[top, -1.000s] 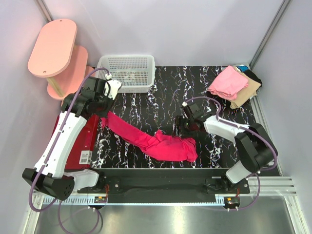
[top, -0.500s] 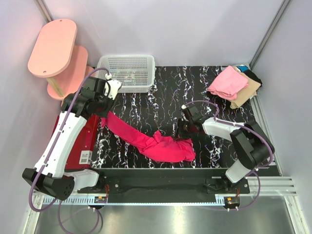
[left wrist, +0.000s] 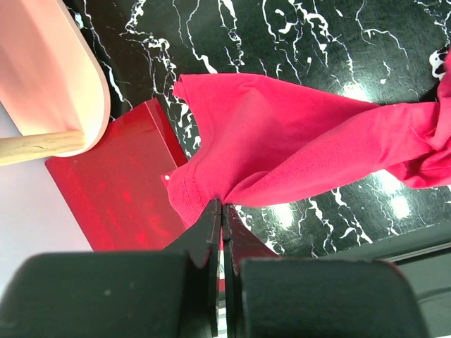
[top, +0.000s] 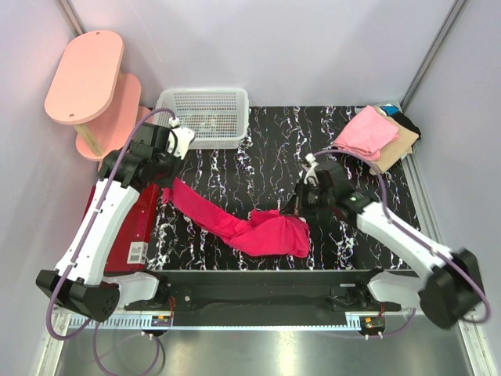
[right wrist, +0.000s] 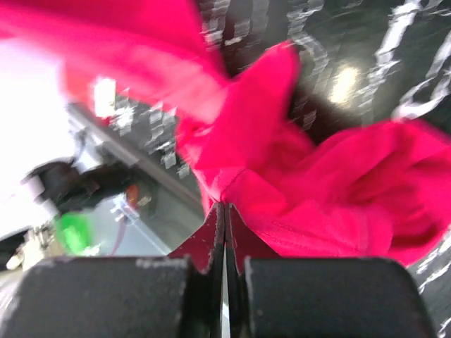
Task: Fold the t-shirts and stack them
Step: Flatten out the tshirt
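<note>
1. Black marble-patterned tabletop [top: 266, 149] fills the middle of the overhead view, closed in by pale panels. A white plastic mesh basket [top: 205, 116] sits at its upper left edge, a pink two-tier oval shelf [top: 84, 77] stands in the upper left corner of the frame, and a dark red box stands at the left, partly under the left arm.
2. We see the bright magenta-red cloth t-shirt [top: 270, 233] strung across the lower centre of the frame. It runs as a twisted band from left of centre down to a bunched mass at lower centre.
3. The left gripper [left wrist: 220, 205] is clamped tight on one edge of that shirt, close to the box's corner. In its wrist view the cloth fans out from the pinched jaws.
4. The right gripper [right wrist: 224, 205] has its jaws pressed together on a fold at the bunched end. Its wrist view is blurred, but fabric gathers right up to the tips.
5. In the upper right of the frame a light pink folded t-shirt [top: 366, 131] tops a tan folded t-shirt [top: 395, 150], with a black and teal folded t-shirt [top: 405, 121] showing behind them.
6. We judge the step in hand to be spreading the shirt out, with no fold made yet. The next move calls for opening the right gripper and taking a new hold of the shirt, then laying the cloth flat. We cannot tell whether the held points are matching corners.
</note>
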{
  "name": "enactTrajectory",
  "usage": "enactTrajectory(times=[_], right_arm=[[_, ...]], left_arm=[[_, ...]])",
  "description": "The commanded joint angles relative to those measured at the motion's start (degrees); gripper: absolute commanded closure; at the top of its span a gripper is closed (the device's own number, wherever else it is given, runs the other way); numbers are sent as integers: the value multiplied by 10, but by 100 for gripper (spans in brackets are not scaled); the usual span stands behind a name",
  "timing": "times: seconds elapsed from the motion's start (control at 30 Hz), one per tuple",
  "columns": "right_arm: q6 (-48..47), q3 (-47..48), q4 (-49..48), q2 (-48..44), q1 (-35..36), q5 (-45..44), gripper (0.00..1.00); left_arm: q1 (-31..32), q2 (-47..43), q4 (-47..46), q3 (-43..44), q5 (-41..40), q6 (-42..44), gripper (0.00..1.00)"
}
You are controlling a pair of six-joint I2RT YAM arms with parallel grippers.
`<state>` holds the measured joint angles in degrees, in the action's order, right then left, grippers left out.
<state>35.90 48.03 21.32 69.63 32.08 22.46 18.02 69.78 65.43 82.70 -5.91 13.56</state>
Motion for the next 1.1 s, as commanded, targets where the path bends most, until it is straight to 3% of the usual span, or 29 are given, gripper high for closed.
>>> enactTrajectory(times=[0.0,0.07,0.17,0.2,0.33,0.43,0.57,0.87,1.07], right_arm=[[24,-10,127,-115,14,76,100],[32,-34,167,-174,30,118,100],[49,-66,233,-226,47,167,87],[49,-72,258,-241,50,174,75],[26,-68,305,-228,50,169,42],[4,-14,325,-167,50,83,41],[-9,47,312,-99,49,-105,50],[9,-9,179,34,49,-156,51],[-7,-16,153,78,39,-218,51]], left_arm=[[1,0,-38,-1,-15,8,100],[1,1,-39,2,-16,8,100],[1,4,-38,7,-14,9,100],[1,9,-39,10,-14,9,100],[1,20,-39,24,-10,6,100],[1,21,-37,35,-11,6,100],[1,19,-29,41,-14,7,100],[1,5,-24,38,-19,11,100],[1,-2,-22,29,-18,12,100]])
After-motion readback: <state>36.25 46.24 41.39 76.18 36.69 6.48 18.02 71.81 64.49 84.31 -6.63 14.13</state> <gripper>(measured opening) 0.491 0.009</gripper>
